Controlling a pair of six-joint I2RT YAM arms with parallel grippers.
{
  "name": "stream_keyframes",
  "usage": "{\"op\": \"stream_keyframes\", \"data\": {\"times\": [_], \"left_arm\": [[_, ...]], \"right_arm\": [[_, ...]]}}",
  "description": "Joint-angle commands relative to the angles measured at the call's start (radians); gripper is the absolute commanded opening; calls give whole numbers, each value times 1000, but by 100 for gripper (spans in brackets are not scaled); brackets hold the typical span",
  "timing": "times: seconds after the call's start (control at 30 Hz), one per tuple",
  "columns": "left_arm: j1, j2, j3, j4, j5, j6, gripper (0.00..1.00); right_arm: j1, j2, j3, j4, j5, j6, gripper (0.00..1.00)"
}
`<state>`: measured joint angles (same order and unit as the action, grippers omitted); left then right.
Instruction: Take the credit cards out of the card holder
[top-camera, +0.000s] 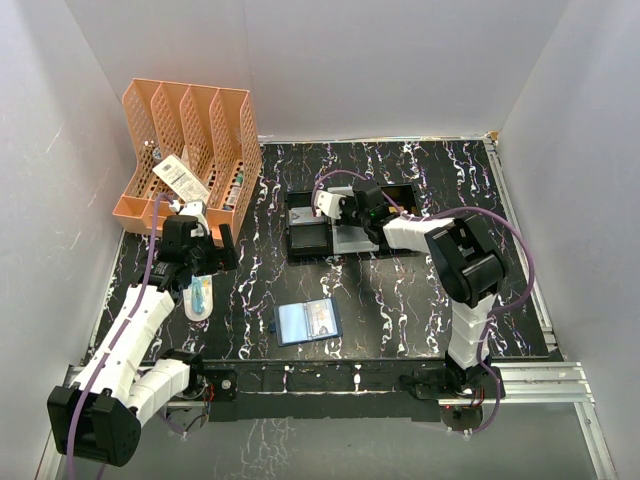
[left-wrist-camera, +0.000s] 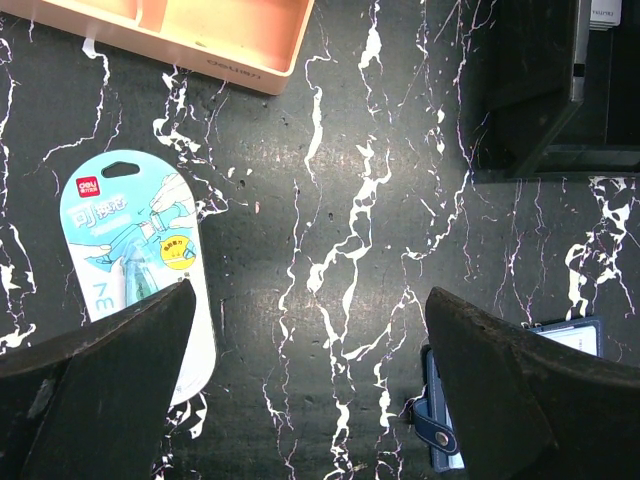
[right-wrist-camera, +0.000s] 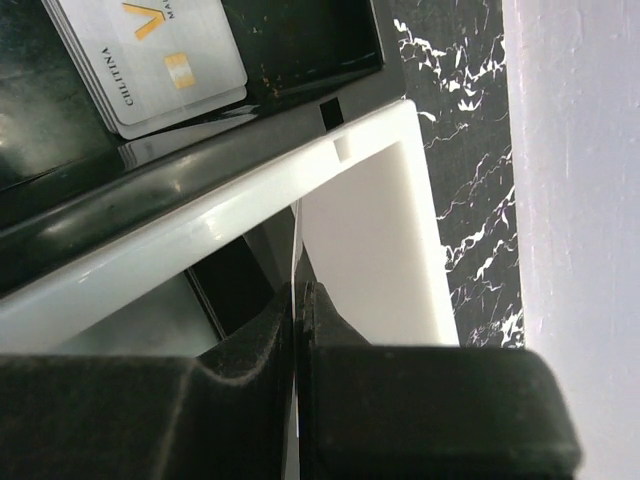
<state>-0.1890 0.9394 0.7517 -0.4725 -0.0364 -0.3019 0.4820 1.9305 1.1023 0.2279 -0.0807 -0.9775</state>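
Note:
The navy card holder (top-camera: 308, 322) lies open on the black marble table (top-camera: 400, 300), near the front middle. Its snap-tab edge (left-wrist-camera: 440, 425) shows beside my left gripper's right finger. My left gripper (top-camera: 210, 260) hovers open and empty left of it; in the left wrist view the gripper (left-wrist-camera: 310, 345) has bare table between its fingers. My right gripper (top-camera: 325, 208) is over the trays at the back, shut on a thin credit card (right-wrist-camera: 296, 255) seen edge-on. Silver credit cards (right-wrist-camera: 150, 60) lie stacked in a black tray (right-wrist-camera: 300, 50).
An orange file rack (top-camera: 185, 155) stands at the back left. A pale blue packaged item (top-camera: 200, 297) lies under my left gripper's left finger. Black and grey trays (top-camera: 350, 238) sit at the back middle. White walls close in the table on three sides.

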Motion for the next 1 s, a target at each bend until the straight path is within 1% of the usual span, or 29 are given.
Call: {"op": "stream_keyframes", "data": {"times": [0.0,0.13,0.23,0.37,0.43,0.47,0.5,0.57,0.6,0.73,0.97], "left_arm": [[5,-13,-1,-4,6,15,99],[3,-5,0,-5,10,16,99],[4,4,2,-8,9,15,99],[4,14,1,-5,25,17,99],[3,22,0,-4,32,19,99],[3,23,0,-5,36,19,99],[4,25,0,-5,36,20,99],[5,27,0,-4,38,20,99],[4,28,0,-3,39,20,99],[4,34,0,-3,47,21,99],[3,38,-1,1,78,24,99]], "right_arm": [[-6,22,71,59,-31,-64,0],[-6,58,89,17,-40,-90,1],[-7,68,104,-39,-66,-96,8],[-8,64,103,-60,-77,-94,16],[-10,59,105,-67,-77,-93,26],[-11,54,105,-70,-79,-91,28],[-13,48,106,-75,-86,-85,33],[-17,31,107,-82,-113,-73,47],[-19,23,108,-86,-126,-67,51],[-20,-7,118,-99,-138,-44,55],[-28,-68,112,-108,-190,14,58]]}}
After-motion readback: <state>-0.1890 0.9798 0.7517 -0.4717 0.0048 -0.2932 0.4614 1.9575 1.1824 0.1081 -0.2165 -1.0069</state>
